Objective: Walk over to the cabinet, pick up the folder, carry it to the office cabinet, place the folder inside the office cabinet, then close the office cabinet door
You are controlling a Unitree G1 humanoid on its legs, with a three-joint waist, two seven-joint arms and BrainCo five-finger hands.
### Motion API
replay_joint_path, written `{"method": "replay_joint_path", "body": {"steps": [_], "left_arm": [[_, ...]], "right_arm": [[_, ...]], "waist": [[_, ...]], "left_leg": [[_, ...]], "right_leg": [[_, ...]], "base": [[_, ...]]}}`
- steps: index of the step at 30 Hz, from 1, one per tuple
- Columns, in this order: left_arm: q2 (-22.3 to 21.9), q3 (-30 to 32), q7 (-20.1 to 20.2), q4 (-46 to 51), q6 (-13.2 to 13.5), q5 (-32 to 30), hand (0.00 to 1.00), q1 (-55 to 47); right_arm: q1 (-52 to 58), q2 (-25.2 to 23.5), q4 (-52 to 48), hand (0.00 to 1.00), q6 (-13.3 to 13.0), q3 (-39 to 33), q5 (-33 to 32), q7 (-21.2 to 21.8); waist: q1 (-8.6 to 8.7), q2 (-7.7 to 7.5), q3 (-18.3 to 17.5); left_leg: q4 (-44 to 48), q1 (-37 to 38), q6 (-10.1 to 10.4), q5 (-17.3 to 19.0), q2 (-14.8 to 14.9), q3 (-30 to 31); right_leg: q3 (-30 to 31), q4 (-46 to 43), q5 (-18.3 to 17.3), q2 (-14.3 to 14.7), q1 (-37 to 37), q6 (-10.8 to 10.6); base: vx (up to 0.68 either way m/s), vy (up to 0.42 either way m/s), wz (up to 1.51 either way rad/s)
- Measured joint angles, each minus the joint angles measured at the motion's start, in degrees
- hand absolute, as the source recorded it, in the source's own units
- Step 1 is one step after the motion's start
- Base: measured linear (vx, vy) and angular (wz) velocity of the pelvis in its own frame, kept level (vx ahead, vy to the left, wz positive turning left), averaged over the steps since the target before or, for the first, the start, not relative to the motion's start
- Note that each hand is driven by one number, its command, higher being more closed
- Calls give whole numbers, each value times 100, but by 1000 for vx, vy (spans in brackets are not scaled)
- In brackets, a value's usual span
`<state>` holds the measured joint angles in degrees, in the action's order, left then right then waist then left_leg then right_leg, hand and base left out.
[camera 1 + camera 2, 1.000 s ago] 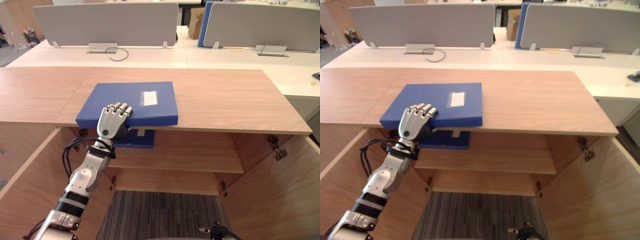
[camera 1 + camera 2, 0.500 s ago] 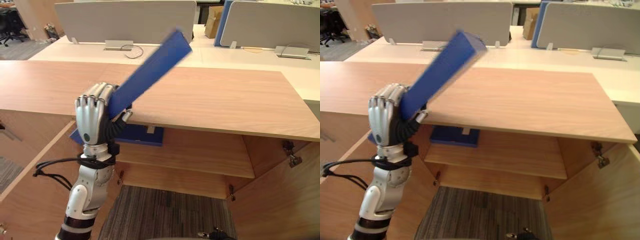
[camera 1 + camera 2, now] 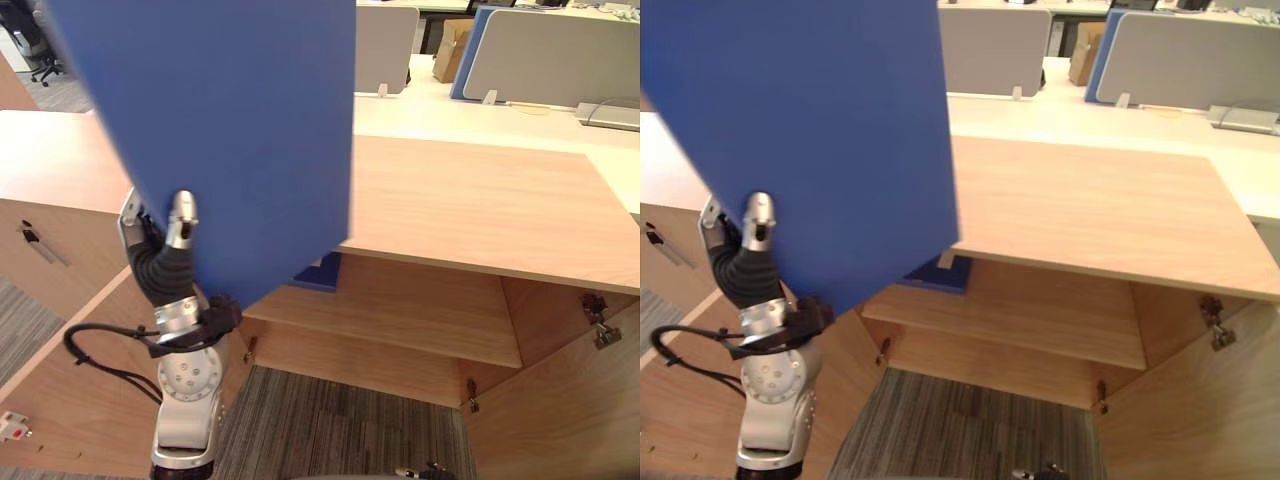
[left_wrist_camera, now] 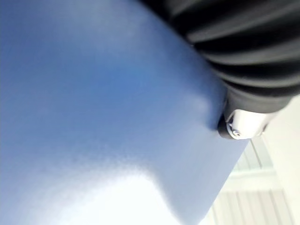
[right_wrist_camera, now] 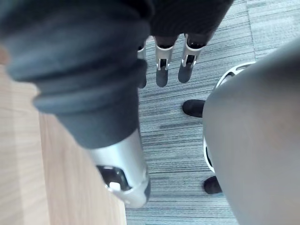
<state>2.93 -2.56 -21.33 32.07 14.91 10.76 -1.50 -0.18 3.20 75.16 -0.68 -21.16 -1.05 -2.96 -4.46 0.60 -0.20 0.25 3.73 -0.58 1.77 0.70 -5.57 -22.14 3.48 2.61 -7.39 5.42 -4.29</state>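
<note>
From the head cameras, the blue folder stood almost upright in the air, close in front of the robot, its broad face turned this way and its lower edge clear of the cabinet. The left hand had it by the lower corner. The thumb pressed flat on the near face, and the fingers went round behind the folder where I could not see them. The cabinet's wooden top lay bare, and its front was open onto a shelf. A second blue folder lay on that shelf, half hidden behind the held one. Grey desk screens stood on the white desks beyond, and striped grey carpet ran below.

At the left wrist, the folder's blue face sat tight against the hand's dark ribbed cover, with a silver part of the hand touching its surface.

At the right wrist, the right hand hung low above the carpet, its fingers straight and loose with nothing in them. A wooden panel stood just beside it.
</note>
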Motion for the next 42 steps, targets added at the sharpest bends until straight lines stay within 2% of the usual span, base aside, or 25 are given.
{"method": "replay_joint_path", "body": {"steps": [3, 5, 7, 8, 10, 11, 12, 15, 19, 21, 24, 27, 33, 38, 42], "left_arm": [[-292, 306, 244, -3, 188, 1216, 100, -1], [-453, 459, 271, -5, 287, 1676, 100, -14], [-506, 483, 343, -1, 486, 2124, 100, -217], [-505, 504, 362, 0, 510, 2182, 100, -281], [-512, 641, 431, 1, 534, 2515, 100, -514], [-518, 704, 438, 3, 552, 2591, 100, -597], [-557, 924, 478, 13, 578, 2803, 100, -869], [-552, 1191, 547, 13, 567, 2971, 100, -1127], [-570, 1561, 563, 135, 541, 2979, 100, -1344], [-579, 1702, 672, 170, 491, 2969, 100, -1388], [-586, 1752, 821, 170, 383, 2911, 100, -1503], [-595, 1758, 924, 164, 261, 2862, 100, -1602], [-599, 1701, 1113, 16, 193, 2559, 100, -1632], [-593, 1400, 1260, -314, 97, 2189, 100, -1613], [-561, 1029, 1467, -526, 10, 2000, 100, -1600]], "right_arm": [[151, -26, -142, 0, -83, 3, -764, -65], [221, -43, -177, 0, -146, 74, -1163, -117], [263, -51, -494, 0, -200, 931, -1775, -263], [283, -91, -775, 0, -219, 1155, -1880, -303], [455, -273, -2025, 0, -385, 1634, -2273, -352], [537, -353, -2482, 0, -440, 1744, -2290, -369], [837, -606, -3936, 0, -616, 2088, -2253, -402], [1142, -685, -5514, 0, -803, 2233, -2248, -533], [1520, -681, -7297, 0, -871, 2235, -2165, -740], [1588, -681, -8409, 0, -930, 2237, -1682, -805], [1579, -681, -9469, 0, -1042, 2247, -1177, -843], [1563, -678, -9963, 0, -1102, 2256, -893, -837], [1132, -662, -10079, 0, -1204, 2738, -973, -564], [-63, -403, -9886, 0, -1304, 3310, -1640, -133], [-1325, -114, -8933, 0, -1340, 3621, -2461, 244]], "waist": [[-3, -17, -44], [-26, -49, -67], [-27, -126, -130], [-15, -141, -136], [69, -149, -161], [73, -143, -176], [105, -155, -241], [180, -207, -275], [201, -200, -265], [230, -200, -255], [261, -192, -255], [278, -192, -252], [274, -178, -237], [201, -150, -204], [156, -176, -184]], "left_leg": [[0, 36, 1, 1, 30, -4], [2, 37, 2, 1, 41, -5], [-14, 58, 14, -7, 62, -12], [-20, 70, 20, -11, 71, -29], [-41, 145, 39, -13, 115, -184], [-42, 144, 51, -5, 130, -237], [-35, 146, 96, 32, 182, -403], [-3, 169, 142, 71, 242, -495], [41, 272, 209, 182, 342, -738], [143, 315, 249, 295, 414, -888], [236, 343, 281, 404, 480, -1026], [291, 334, 275, 460, 505, -1135], [291, 333, 262, 472, 496, -1250], [290, 325, 257, 468, 487, -1241], [289, 237, 199, 425, 454, -1169]], "right_leg": [[1, -1, -2, 2, 44, 1], [1, -2, -3, 8, 66, 2], [12, -3, -2, 7, 73, 3], [25, -4, -1, 12, 73, 4], [129, -6, 9, 43, 60, 17], [178, -4, 15, 57, 42, 25], [332, 29, 34, 118, -17, 52], [391, 127, 68, 176, -11, 91], [637, 133, 64, 280, -21, 101], [790, 151, 51, 346, -28, 122], [947, 167, 37, 416, -67, 142], [1053, 167, 38, 465, -125, 145], [1247, 167, 66, 511, -202, 180], [1265, 168, 89, 510, -209, 197], [1221, 163, 119, 482, -227, 199]], "base": [[-12, -3, 0], [-53, -3, 0], [-57, 1, -4], [-48, 2, -14], [-42, 1, -23], [-38, -5, -45], [-27, -11, -42], [17, -30, -24], [33, -15, -37], [28, -19, -39], [9, -13, -27], [14, -11, -22], [-10, -7, -15], [-46, -11, -1], [-30, -10, 7]]}}
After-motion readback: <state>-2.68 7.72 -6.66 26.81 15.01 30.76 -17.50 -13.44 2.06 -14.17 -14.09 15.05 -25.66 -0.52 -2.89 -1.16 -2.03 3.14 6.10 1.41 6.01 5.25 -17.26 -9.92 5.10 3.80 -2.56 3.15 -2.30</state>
